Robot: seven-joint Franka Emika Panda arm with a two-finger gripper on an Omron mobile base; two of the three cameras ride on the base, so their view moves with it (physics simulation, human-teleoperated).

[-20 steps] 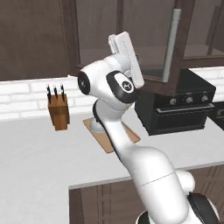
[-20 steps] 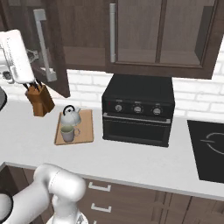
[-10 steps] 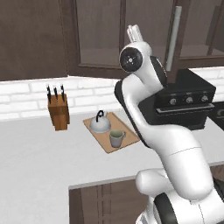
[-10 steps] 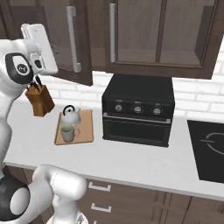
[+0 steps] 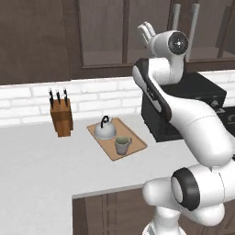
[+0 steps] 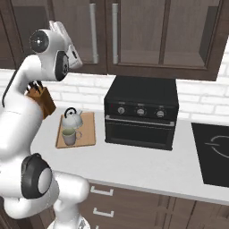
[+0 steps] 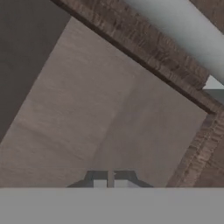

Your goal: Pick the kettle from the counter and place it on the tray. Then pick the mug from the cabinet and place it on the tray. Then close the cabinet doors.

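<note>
A simulated kitchen with a light counter (image 5: 41, 170) seen from two sides. In the left base view, going left to right: a knife block (image 5: 61, 118) stands against the white brick wall, then a wooden tray (image 5: 131, 140) lies on the counter with the kettle (image 5: 105, 129) at its far end and the mug (image 5: 122, 145) at its near end, both upright and just beside each other. To the right of the tray sits a black oven (image 5: 193, 98), partly hidden by the white arm. Above, the dark cabinet (image 5: 36, 36) runs along the wall, and its glass doors (image 5: 103, 32) look shut and flush. The right base view shows more to the right: the whole oven front with its three knobs, a black hob (image 6: 217, 152) set into the counter past it, and the pair of grey door handles (image 6: 103, 31) side by side at the middle seam. In this view the knife block is partly covered by the arm. The gripper (image 5: 147, 33) is raised high in front of the cabinet glass, fingers pointing up and toward the doors. In the hand view the two fingertips (image 7: 99, 183) stand pressed together, closed on nothing, with a glass panel in its wooden frame close ahead and a grey bar handle at the upper right.
</note>
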